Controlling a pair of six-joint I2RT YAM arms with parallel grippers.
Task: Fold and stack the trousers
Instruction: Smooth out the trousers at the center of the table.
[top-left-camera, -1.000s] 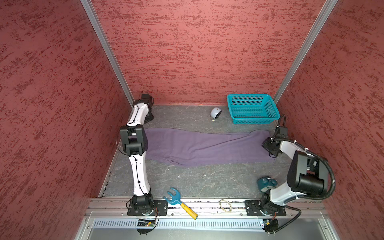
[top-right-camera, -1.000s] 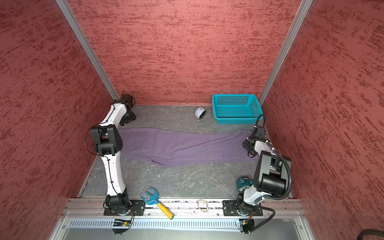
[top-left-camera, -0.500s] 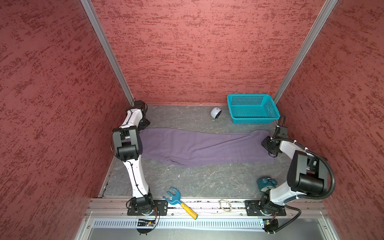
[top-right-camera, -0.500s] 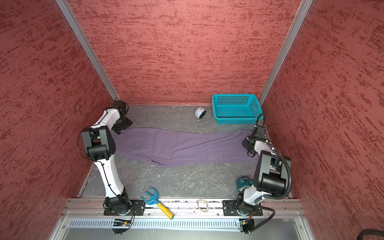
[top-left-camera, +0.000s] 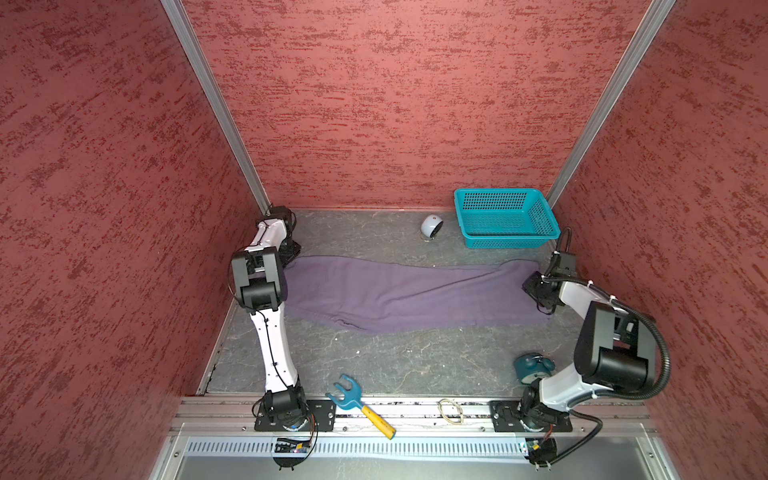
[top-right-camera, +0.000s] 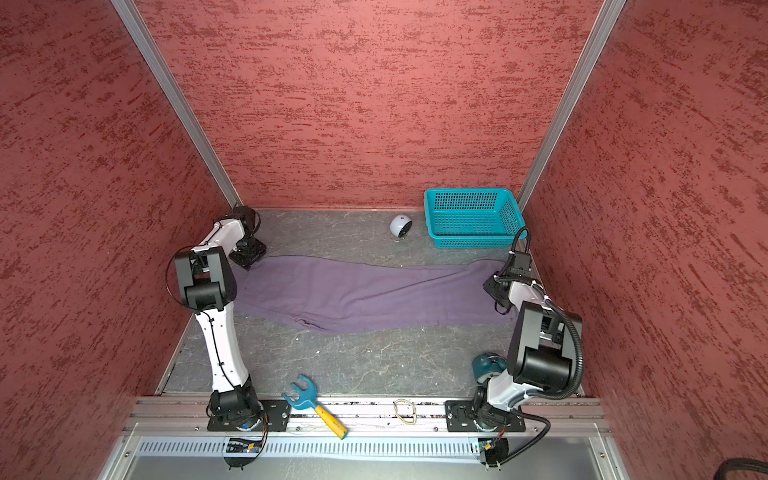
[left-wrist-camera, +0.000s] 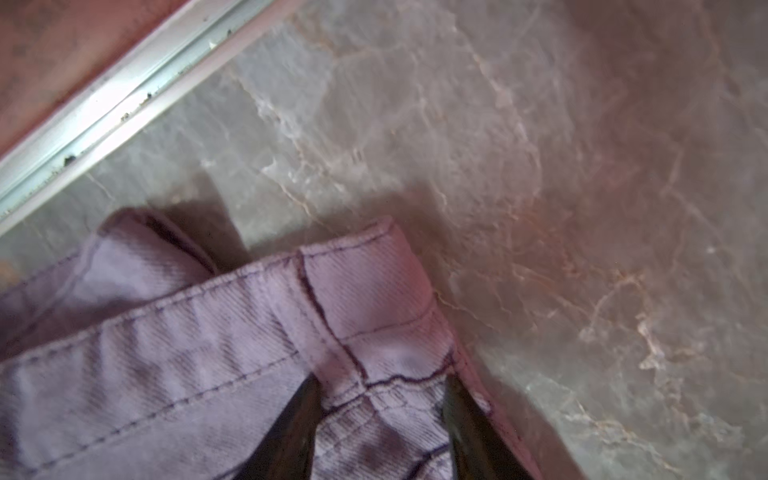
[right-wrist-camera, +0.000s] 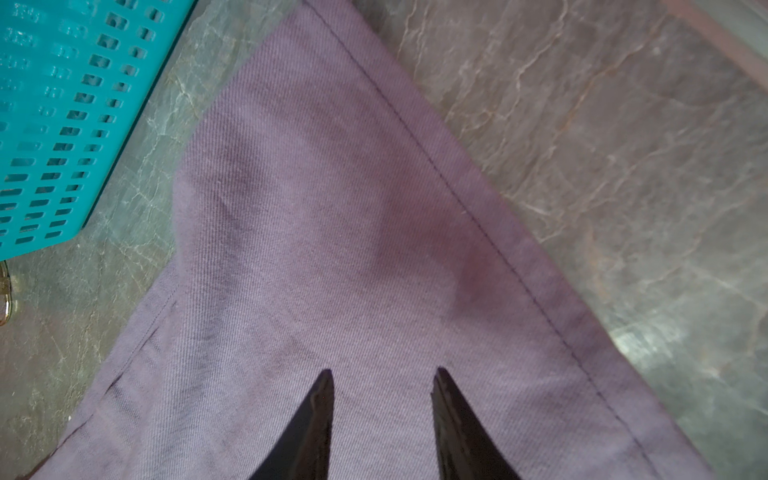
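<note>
The purple trousers (top-left-camera: 415, 291) lie stretched flat across the grey table in both top views (top-right-camera: 374, 291), waistband at the left, hems at the right. My left gripper (top-left-camera: 291, 251) is down at the far waistband corner. In the left wrist view its jaws (left-wrist-camera: 380, 382) are closing on the creased, seamed corner (left-wrist-camera: 374, 299), and cloth fills the gap. My right gripper (top-left-camera: 536, 289) sits low on the hem end. In the right wrist view (right-wrist-camera: 382, 374) its tips are part open over the cloth (right-wrist-camera: 332, 208).
A teal basket (top-left-camera: 505, 218) stands at the back right, close to the hem end. A white round object (top-left-camera: 431, 226) lies beside it. A blue fork tool with a yellow handle (top-left-camera: 359, 405), a rubber band (top-left-camera: 451, 409) and a teal round object (top-left-camera: 532, 368) lie along the front.
The left arm has swung from the back left corner onto the waistband corner, and its jaws have narrowed over the cloth. The right arm and the trousers have not moved.
</note>
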